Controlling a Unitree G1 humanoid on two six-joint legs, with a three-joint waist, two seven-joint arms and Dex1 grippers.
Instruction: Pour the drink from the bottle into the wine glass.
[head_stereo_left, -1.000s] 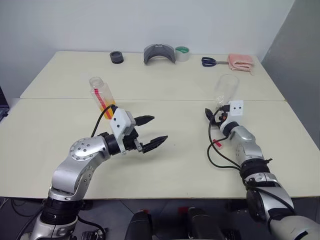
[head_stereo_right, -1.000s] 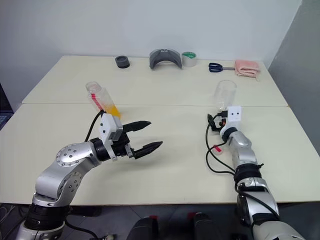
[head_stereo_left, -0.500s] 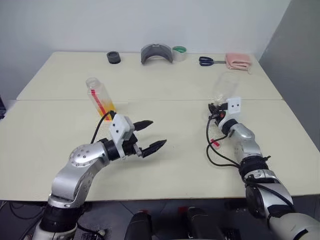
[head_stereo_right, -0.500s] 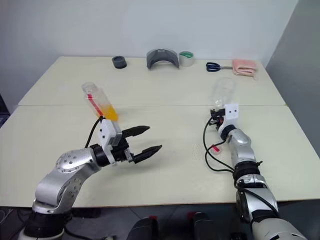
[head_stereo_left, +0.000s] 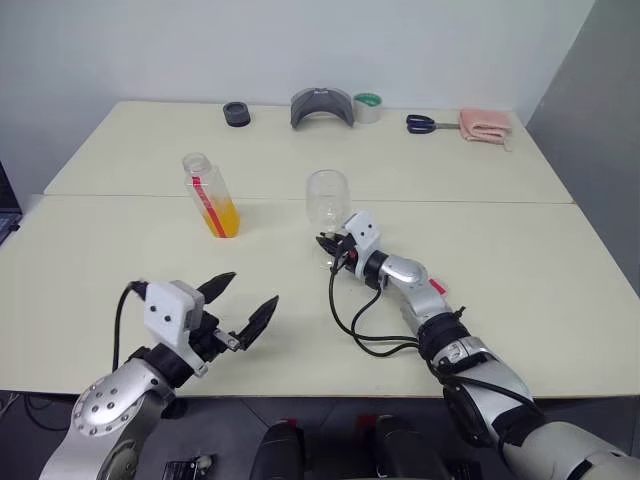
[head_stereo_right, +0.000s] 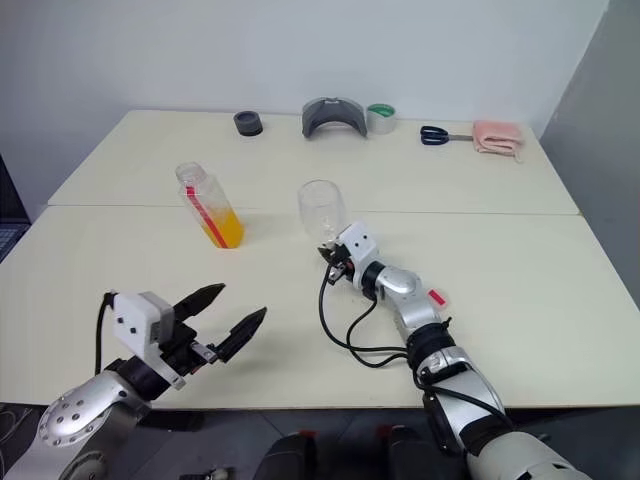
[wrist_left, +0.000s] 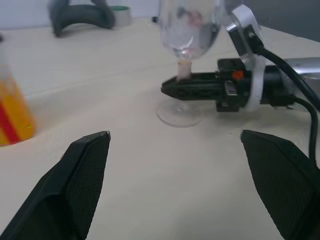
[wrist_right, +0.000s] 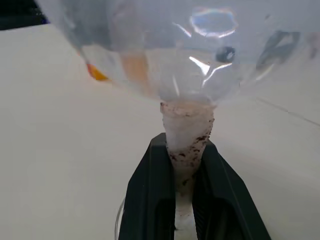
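Note:
The bottle (head_stereo_left: 210, 196) stands upright left of the table's middle, with the orange drink (head_stereo_left: 224, 218) filling its lower part. The wine glass (head_stereo_left: 327, 196) stands just right of it, its foot (wrist_left: 179, 112) on the table. My right gripper (head_stereo_left: 333, 250) lies level and is shut on the glass's stem (wrist_right: 186, 145), one black finger (wrist_right: 147, 200) on each side. My left gripper (head_stereo_left: 240, 305) hovers open and holds nothing near the table's front edge, in front of the bottle and apart from it. In the left wrist view its fingertips (wrist_left: 87, 165) frame the glass.
Along the far edge lie a black ring (head_stereo_left: 236, 113), a grey curved piece (head_stereo_left: 320, 106), a tape roll (head_stereo_left: 368, 105), scissors (head_stereo_left: 425, 123) and a pink cloth (head_stereo_left: 484, 124). A seam (head_stereo_left: 520, 201) runs across the table behind the glass.
My right gripper has carried the wine glass from the right side to the middle, beside the bottle, and set it upright. My left arm has drawn back toward the front edge, still open.

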